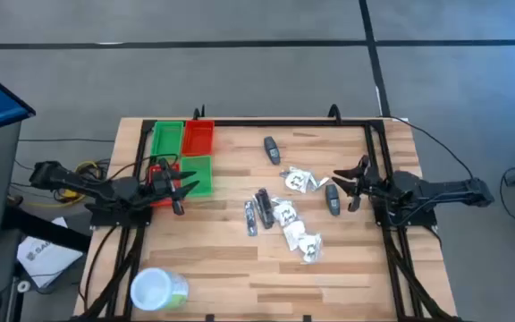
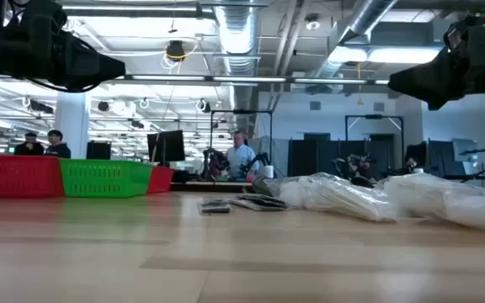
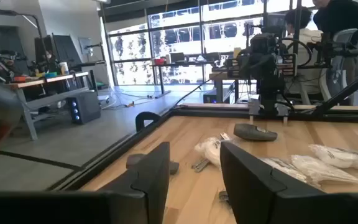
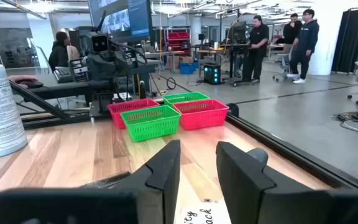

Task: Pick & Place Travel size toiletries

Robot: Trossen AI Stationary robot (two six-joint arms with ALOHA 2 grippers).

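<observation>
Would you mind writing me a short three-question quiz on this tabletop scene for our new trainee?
1. True or false: the right gripper is gripping something.
2. The big green tub with the white lid stands: A) inside a bin; B) near the table corner on the left arm's side; C) beside the right arm.
3. Which gripper is beside the small red and green mesh bins?
Key: 1 false, its fingers are apart and empty; 2 B; 3 the left gripper.
</observation>
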